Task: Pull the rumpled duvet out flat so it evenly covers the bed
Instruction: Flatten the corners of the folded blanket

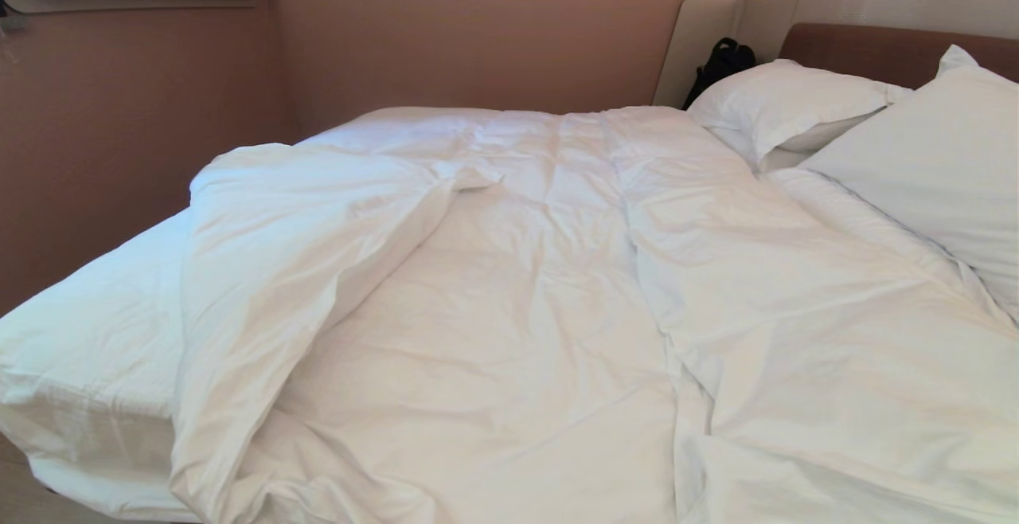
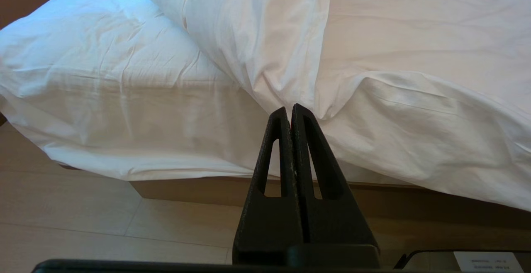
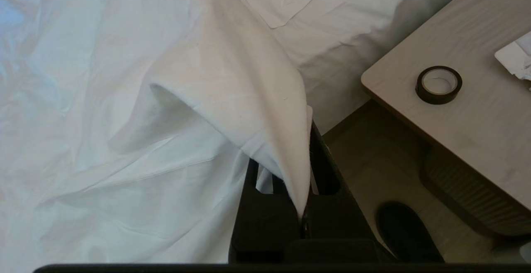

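Right wrist view shows the right gripper pinched tight on a corner of the rumpled duvet, the cloth draped over its fingers and rising from them in a peaked fold. That grip reads as deliberate: a corner gives a handle for drawing the cover outward. Beyond the pincer lies the bed; off to its side stands a bedside table with a roll of tape.

The left gripper is pressed shut on nothing, hanging short of the mattress edge, with the duvet's folded-back flap just past its tips. That fold leaves the sheet bare beside it, likely the stretch needing cover.
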Tool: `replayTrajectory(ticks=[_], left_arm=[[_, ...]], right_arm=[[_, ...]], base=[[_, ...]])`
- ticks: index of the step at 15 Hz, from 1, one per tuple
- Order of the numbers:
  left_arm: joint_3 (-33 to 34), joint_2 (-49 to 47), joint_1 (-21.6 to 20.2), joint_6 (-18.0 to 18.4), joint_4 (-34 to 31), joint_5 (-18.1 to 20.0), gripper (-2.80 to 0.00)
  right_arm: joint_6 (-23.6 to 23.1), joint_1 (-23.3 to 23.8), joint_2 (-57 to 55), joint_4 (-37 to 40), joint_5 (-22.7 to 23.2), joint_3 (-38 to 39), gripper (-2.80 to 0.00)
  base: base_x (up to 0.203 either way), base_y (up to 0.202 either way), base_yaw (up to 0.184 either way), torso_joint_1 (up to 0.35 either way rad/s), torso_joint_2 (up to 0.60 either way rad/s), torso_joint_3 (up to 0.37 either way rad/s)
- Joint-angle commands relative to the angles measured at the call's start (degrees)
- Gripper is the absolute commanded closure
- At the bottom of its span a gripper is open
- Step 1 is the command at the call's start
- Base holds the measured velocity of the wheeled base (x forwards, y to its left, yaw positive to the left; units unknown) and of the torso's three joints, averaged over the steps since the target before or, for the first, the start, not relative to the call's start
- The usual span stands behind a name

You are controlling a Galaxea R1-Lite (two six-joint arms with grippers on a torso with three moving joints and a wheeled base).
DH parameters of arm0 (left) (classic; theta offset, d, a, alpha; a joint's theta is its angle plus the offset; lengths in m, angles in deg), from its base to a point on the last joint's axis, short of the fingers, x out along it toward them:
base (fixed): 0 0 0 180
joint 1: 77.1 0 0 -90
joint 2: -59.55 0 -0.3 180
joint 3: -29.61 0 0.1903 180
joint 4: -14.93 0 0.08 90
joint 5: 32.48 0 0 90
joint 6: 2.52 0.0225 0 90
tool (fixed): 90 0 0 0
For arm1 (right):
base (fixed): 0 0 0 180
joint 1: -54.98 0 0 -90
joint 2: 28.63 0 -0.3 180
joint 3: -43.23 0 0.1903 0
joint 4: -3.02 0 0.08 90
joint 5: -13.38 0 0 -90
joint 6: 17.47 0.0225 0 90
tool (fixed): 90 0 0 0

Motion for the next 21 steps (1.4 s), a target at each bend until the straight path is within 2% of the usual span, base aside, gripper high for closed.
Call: replayTrajectory(ticks=[1,7,8,21], left_arm=[[-0.01,-0.06,-0.03,0.02,-0.05,-0.02,0.00],[-0.01,-0.06,-0.03,0.02,-0.05,-0.02,0.00],[-0.01,0.00,-0.03,0.02,-0.05,-0.02,0.00],[-0.01,0.02,-0.03,0.05,-0.05,-0.02,0.00]], right_arm=[[0.11,0.01,-0.13,0.19,-0.03,0.08,0.00],[0.11,0.01,-0.13,0.19,-0.64,0.52,0.00],[-0.12,0.01,-0.13,0.19,-0.64,0.47,-2.80],[-1.39,0.01,-0.13,0.19,-0.64,0.41,-2.80]], base=[[0.000,0.000,0.000,0.000,0.00,0.000],[0.000,0.000,0.000,0.000,0.00,0.000],[0.000,0.000,0.000,0.000,0.00,0.000],[0.000,0.000,0.000,0.000,0.00,0.000]])
